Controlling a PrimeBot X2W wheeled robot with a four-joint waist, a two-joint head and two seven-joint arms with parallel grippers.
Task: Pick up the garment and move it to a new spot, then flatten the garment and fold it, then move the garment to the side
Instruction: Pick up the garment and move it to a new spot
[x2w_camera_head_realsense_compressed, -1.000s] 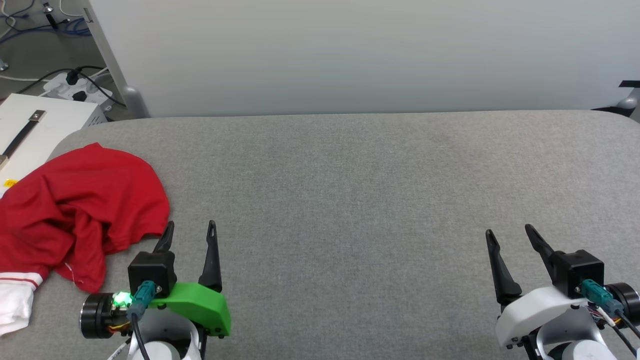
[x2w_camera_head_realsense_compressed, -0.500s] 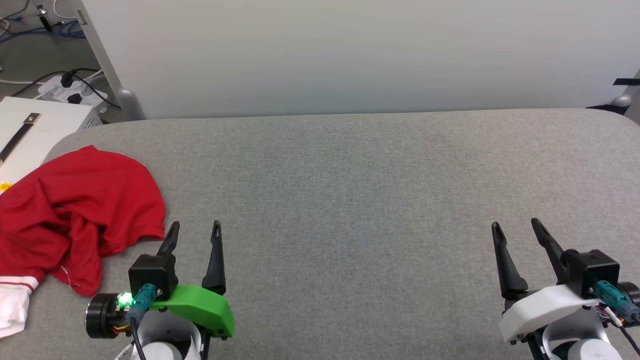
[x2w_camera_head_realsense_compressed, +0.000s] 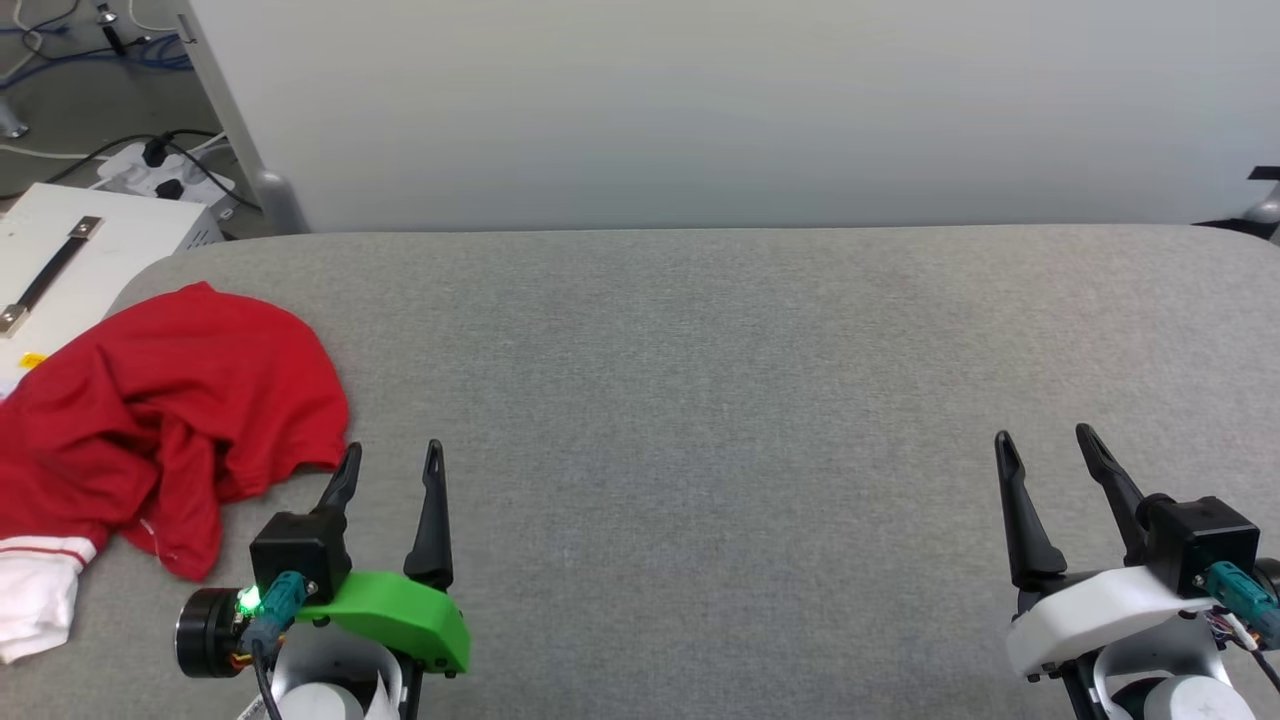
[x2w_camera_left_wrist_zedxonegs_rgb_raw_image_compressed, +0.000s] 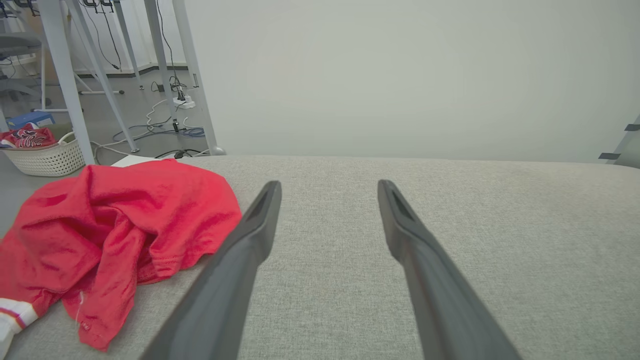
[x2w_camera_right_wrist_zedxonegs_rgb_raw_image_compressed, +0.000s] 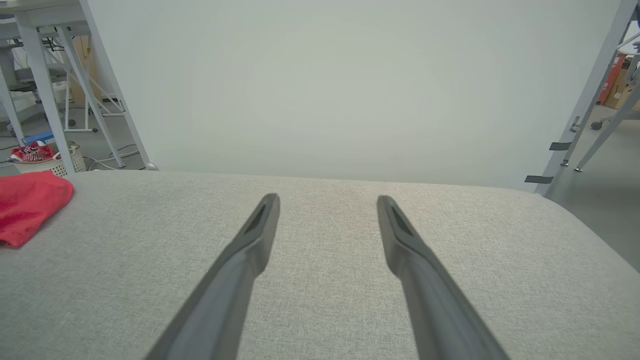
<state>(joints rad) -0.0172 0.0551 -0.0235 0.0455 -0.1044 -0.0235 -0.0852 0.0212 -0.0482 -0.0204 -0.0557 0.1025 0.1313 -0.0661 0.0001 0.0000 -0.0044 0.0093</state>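
The garment (x2w_camera_head_realsense_compressed: 170, 420) is a crumpled red T-shirt with a white sleeve at its near end, lying at the left end of the grey padded table (x2w_camera_head_realsense_compressed: 700, 400). My left gripper (x2w_camera_head_realsense_compressed: 392, 462) stands open just right of the garment's near edge, nothing between its fingers. In the left wrist view the garment (x2w_camera_left_wrist_zedxonegs_rgb_raw_image_compressed: 115, 235) lies left of the open left gripper (x2w_camera_left_wrist_zedxonegs_rgb_raw_image_compressed: 327, 187), its hem close to the left finger. My right gripper (x2w_camera_head_realsense_compressed: 1045, 440) is open near the table's right front, far from the garment. The right wrist view shows the garment (x2w_camera_right_wrist_zedxonegs_rgb_raw_image_compressed: 27, 205) at the far left and the right gripper (x2w_camera_right_wrist_zedxonegs_rgb_raw_image_compressed: 327, 200) open.
A white panel (x2w_camera_head_realsense_compressed: 700, 110) stands behind the table. Left of the table lie a white box (x2w_camera_head_realsense_compressed: 70, 260), a power strip (x2w_camera_head_realsense_compressed: 165, 170) and cables on the floor. A white basket (x2w_camera_left_wrist_zedxonegs_rgb_raw_image_compressed: 45, 155) with red cloth sits on the floor among metal table legs.
The head view shifts slightly between frames. The garment has not moved. Both grippers stay open; the right one sits a little further right and up in the view.
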